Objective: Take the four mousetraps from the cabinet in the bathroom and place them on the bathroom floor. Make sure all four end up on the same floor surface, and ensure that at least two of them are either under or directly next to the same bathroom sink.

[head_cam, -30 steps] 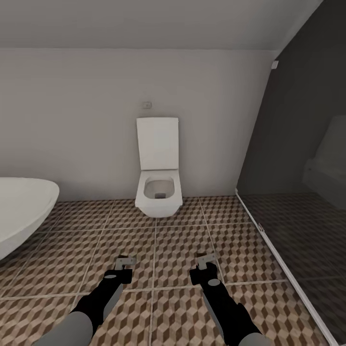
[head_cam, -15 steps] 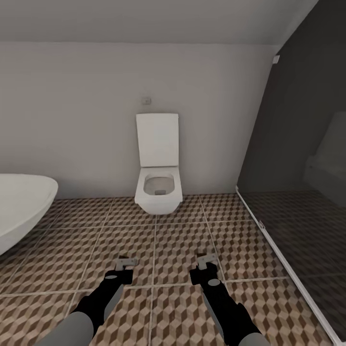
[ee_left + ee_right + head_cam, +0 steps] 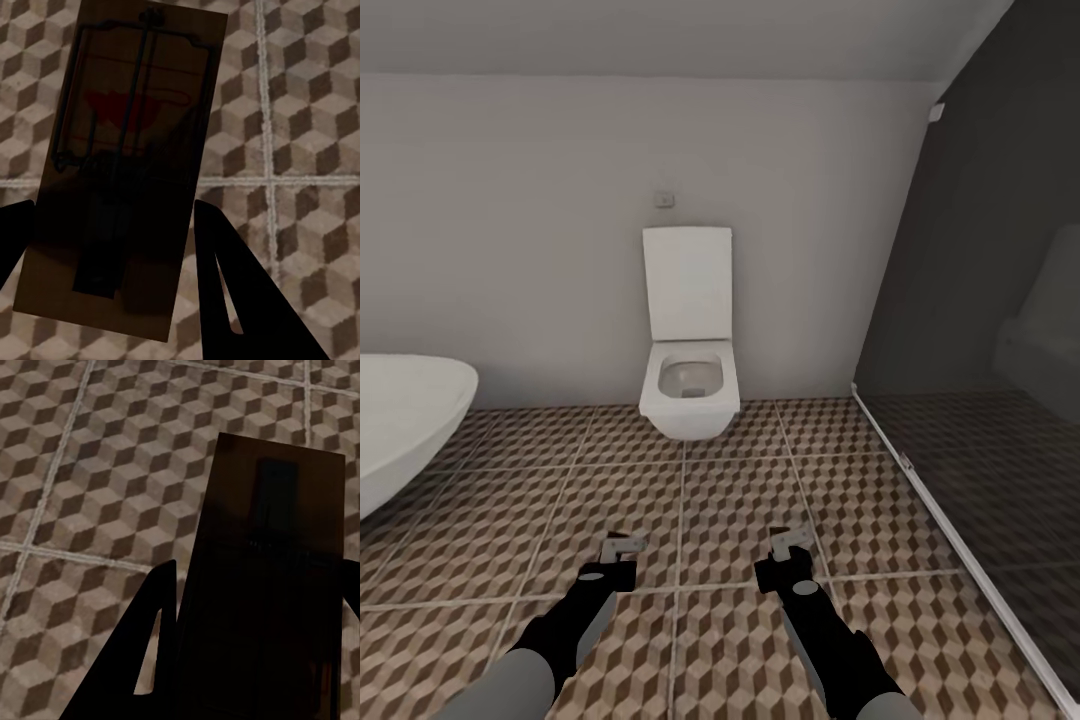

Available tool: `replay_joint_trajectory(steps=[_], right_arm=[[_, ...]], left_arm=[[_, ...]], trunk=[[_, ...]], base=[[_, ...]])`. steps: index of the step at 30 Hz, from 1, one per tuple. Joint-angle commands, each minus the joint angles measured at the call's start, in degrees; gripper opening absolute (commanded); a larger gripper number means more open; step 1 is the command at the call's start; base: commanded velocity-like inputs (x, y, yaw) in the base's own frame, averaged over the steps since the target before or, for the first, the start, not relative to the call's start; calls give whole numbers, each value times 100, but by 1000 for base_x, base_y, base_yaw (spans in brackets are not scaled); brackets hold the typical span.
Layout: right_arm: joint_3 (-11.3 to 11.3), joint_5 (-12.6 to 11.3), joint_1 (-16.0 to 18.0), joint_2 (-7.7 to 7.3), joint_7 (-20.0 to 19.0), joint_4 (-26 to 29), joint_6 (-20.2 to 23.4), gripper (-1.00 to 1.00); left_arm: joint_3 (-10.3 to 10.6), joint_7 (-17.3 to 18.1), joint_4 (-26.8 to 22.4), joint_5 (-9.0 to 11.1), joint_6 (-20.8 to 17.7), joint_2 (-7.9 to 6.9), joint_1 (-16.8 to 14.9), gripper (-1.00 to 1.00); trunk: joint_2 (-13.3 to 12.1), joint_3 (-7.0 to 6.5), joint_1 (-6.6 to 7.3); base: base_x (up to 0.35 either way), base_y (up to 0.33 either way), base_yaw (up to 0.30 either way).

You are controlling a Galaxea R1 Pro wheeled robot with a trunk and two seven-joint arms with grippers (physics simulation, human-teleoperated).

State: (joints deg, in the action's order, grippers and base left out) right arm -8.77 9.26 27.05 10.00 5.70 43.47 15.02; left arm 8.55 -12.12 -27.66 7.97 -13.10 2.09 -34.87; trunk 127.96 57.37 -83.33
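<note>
Head view: bathroom floor covers the lower half of the frame, large square tiles with a brown, beige and white cube print and pale grout lines. A plain pale wall runs across the upper half under a sloped ceiling.

A white square toilet hangs on that wall at centre frame, lid up, with a small wall plate above it. The rim of a white sink enters at the left edge. A dark glass partition takes the right side, its pale base rail running diagonally to the lower right corner.

Both arms reach forward over the tiles at lower centre. Left pincer is clenched on a mousetrap; in the left wrist view the left mousetrap lies between the dark fingers, with brown board, dark wire parts and a red mark, held above the tiles.

Right pincer likewise grasps a trap; in the right wrist view the right mousetrap is a dark brown board in shadow, its details hard to read, with a finger beside its edge and patterned floor behind.
</note>
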Motion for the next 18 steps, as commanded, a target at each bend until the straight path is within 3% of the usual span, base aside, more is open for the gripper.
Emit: replay_joint_trajectory(steps=[1, 18], right_arm=[[-11, 49, 2, 0, 10, 9, 45, -100], [-11, 44, 2, 0, 10, 5, 46, -100]], left_arm=[[50, -62, -11, 37, -34, -5, -2, -100], [50, -62, -11, 37, -34, -5, -2, -100]], trunk=[[44, 23, -22], [726, 329, -395]], base=[[0, 0, 0], [0, 0, 0]])
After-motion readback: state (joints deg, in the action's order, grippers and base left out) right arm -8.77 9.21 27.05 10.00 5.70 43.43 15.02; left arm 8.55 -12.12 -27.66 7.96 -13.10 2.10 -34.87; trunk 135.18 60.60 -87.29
